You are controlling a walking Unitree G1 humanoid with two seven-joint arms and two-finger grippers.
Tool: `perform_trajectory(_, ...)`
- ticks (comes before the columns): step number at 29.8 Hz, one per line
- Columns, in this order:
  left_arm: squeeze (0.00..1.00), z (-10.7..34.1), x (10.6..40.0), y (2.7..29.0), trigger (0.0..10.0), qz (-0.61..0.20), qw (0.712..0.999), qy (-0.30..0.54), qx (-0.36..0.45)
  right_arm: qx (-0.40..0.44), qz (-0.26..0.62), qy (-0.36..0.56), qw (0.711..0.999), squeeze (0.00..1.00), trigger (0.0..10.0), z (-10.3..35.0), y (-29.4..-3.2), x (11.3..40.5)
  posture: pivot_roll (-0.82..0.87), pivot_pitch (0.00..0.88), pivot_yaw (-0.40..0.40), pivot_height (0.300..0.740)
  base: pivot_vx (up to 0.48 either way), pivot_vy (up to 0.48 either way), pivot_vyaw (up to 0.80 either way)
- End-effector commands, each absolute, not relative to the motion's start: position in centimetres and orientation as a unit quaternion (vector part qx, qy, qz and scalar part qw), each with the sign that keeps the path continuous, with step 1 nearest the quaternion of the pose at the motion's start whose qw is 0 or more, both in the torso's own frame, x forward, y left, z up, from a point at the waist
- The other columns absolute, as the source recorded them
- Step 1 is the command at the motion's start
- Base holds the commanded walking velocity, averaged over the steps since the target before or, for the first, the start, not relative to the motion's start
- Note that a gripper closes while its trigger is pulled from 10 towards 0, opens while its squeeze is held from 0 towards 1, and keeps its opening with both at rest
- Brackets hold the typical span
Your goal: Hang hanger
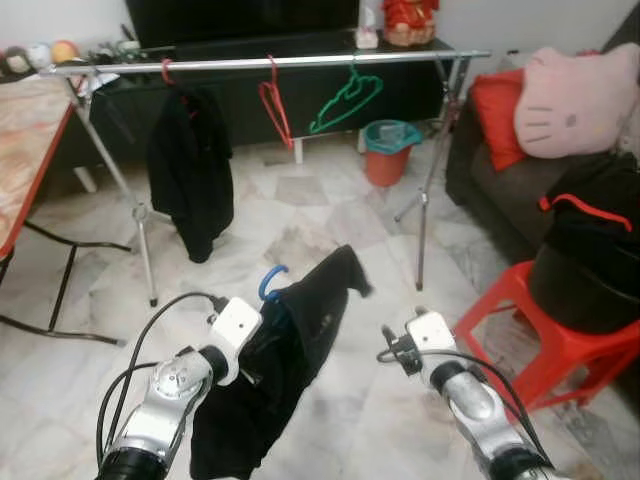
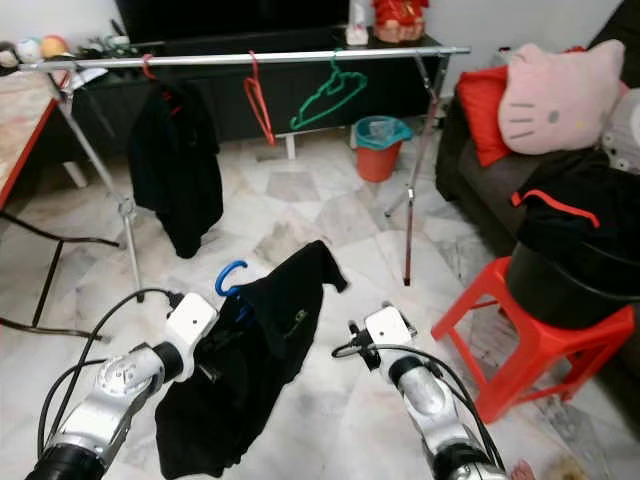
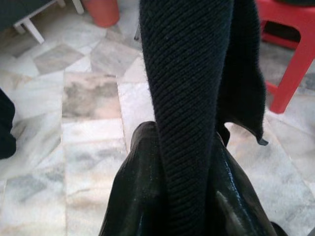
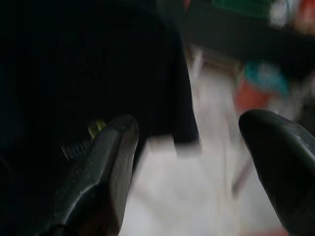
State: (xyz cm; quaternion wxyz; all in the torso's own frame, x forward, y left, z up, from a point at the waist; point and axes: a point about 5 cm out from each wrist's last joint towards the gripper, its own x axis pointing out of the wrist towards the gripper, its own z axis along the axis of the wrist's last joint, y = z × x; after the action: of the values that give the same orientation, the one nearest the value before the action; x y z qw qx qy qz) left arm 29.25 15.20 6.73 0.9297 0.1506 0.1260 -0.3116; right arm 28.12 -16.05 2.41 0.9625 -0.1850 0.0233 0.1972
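Blue hanger (image 1: 272, 282): hook visible above a black garment (image 1: 300, 340), carried low and in front of the body, well short of the rail (image 1: 270, 63). Plastic by the look of it, light and stiff; hook narrow, likely to swing once lifted.

Black garment: knitted, soft, limp; drapes from the hanger toward the marble floor (image 1: 330, 210). Probably shifts the balance and sways; loose cloth may slip off a shoulder if tilted.

Left gripper (image 3: 182, 196): fingers closed around the knit fabric, presumably pinching the hanger beneath, though cloth hides the contact.

Right gripper (image 4: 187, 147): spread wide, nothing between the fingers, just beside the garment's hanging edge; wrist picture blurred.

Rail: silver, horizontal, on folding legs. Already bearing a dark jacket on a red hanger (image 1: 188, 160), a bare red hanger (image 1: 273, 105), a bare green hanger (image 1: 345, 100). Free stretch between jacket and red hanger.

Best hold, by judgement: the stiff neck just under the hook, not the cloth.

Nearby: red stool (image 1: 540, 335), orange bucket (image 1: 388, 152), pink cushion (image 1: 575, 100).
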Motion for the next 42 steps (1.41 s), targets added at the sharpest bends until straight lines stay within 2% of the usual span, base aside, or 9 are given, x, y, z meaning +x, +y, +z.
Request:
perform_trajectory(1,0.00,8.4,30.0,15.0,10.0,-0.311,0.932,0.103,0.155,-0.187,0.211,0.021,0.959,0.15,10.0,2.4,-15.8,28.1,0.01,0.000,0.000,0.740,0.000,0.000,0.00)
perform_trajectory(3,0.00,9.2,30.7,15.2,10.0,-0.299,0.935,0.116,0.150,-0.158,0.230,0.079,0.957,1.00,10.0,1.9,-15.2,28.6,0.01,0.000,-0.002,0.740,0.000,0.000,0.00)
perform_trajectory(14,0.00,14.6,32.6,12.3,10.0,-0.308,0.943,0.071,0.105,-0.268,0.325,0.017,0.907,1.00,10.0,3.0,-14.4,28.6,0.01,0.000,-0.006,0.740,0.000,0.000,0.00)
perform_trajectory(18,0.00,16.1,32.3,10.3,10.0,-0.347,0.931,0.059,0.103,-0.110,0.328,0.124,0.930,1.00,10.0,1.1,-13.7,28.0,0.01,0.000,-0.004,0.740,0.000,0.000,0.00)
perform_trajectory(22,0.00,16.9,31.4,9.0,10.0,-0.387,0.915,0.061,0.095,-0.141,0.302,0.106,0.937,1.00,10.0,1.5,-14.3,28.4,0.01,0.000,-0.004,0.740,0.000,0.000,0.00)
perform_trajectory(23,0.00,17.0,31.1,8.7,10.0,-0.397,0.911,0.062,0.094,-0.143,0.286,0.095,0.943,0.76,10.0,1.8,-14.5,28.7,0.01,0.000,-0.001,0.740,0.000,0.000,0.00)
perform_trajectory(24,0.00,17.1,30.9,8.6,10.0,-0.404,0.908,0.063,0.094,-0.144,0.275,0.087,0.947,0.76,10.0,2.0,-14.6,28.8,0.01,0.000,-0.001,0.740,0.000,0.000,0.00)
perform_trajectory(25,0.00,17.1,30.6,8.3,10.0,-0.412,0.904,0.064,0.098,-0.151,0.259,0.071,0.951,0.00,10.0,2.4,-14.6,29.1,0.01,0.000,0.001,0.740,0.000,0.000,0.00)
perform_trajectory(42,0.00,18.7,29.7,7.4,10.0,-0.434,0.894,0.058,0.096,-0.101,0.258,0.074,0.958,0.00,10.0,2.9,-13.5,29.8,0.02,0.000,-0.003,0.740,0.000,0.000,0.00)
